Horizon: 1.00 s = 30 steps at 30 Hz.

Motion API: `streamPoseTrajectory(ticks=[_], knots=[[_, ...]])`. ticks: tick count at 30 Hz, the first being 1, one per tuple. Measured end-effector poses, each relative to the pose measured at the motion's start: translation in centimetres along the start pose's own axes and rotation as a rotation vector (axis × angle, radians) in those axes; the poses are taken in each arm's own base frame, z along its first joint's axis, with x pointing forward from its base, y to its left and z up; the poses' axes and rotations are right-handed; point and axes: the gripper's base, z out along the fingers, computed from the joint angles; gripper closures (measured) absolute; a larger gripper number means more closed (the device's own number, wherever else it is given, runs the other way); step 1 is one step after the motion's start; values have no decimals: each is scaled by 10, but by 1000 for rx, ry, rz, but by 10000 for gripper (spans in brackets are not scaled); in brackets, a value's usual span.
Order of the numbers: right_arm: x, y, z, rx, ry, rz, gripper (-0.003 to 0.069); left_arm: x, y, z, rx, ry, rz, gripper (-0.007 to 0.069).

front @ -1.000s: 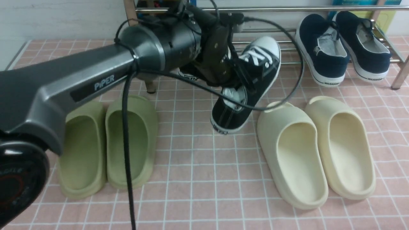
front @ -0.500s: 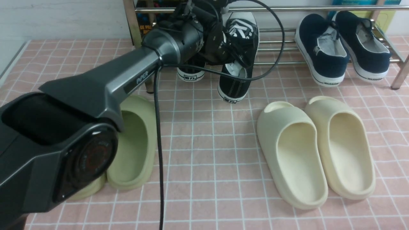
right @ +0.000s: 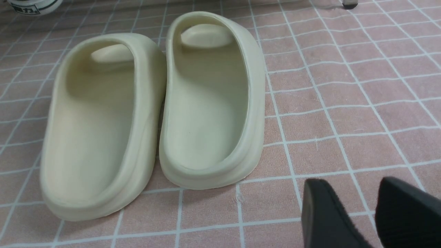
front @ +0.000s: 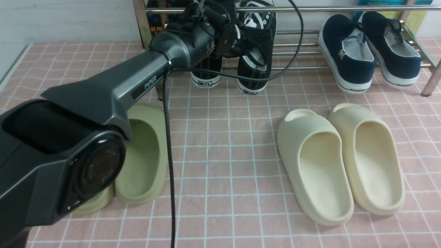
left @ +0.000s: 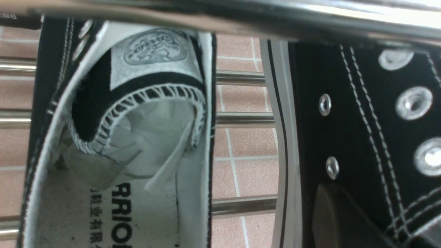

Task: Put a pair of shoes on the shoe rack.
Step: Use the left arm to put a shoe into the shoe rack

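Gripping the collar of 1 black sneaker [front: 253,77], the left hand [front: 253,55] is clenched at 12 o'clock in the front view. That sneaker lies over the lower bars of the shoe rack [front: 303,44], heel toward the camera, just beside its twin [front: 205,74] at its 9 o'clock. The right hand [right: 367,220] hangs released, nothing between its fingers, above the pink tiled floor [front: 224,155] near the cream slides [right: 206,103] at 4 o'clock.

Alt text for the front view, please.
Left claw grips a black sneaker on the rack, heel toward the camera, beside its mate. A navy pair sits further right on the rack; olive slides, half hidden by the arm, and cream slides lie on the pink tiled floor.
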Motion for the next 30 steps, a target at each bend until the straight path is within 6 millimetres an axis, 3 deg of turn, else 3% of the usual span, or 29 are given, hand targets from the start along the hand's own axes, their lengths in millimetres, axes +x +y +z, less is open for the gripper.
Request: streamPoseTrajectory(ticks=[13, 21, 24, 27, 30], knots=[[0, 0, 0, 0, 0, 0, 419, -4, -1, -2, -8, -23, 44, 485], [0, 0, 0, 0, 0, 0, 419, -5, -6, -4, -1, -32, 58, 308], [0, 0, 0, 0, 0, 0, 419, -8, -11, -11, -1, -28, 71, 283], [0, 0, 0, 0, 0, 0, 419, -27, -26, -45, -17, -17, 162, 309], [0, 0, 0, 0, 0, 0, 419, -39, -41, -79, -39, 24, 291, 404]])
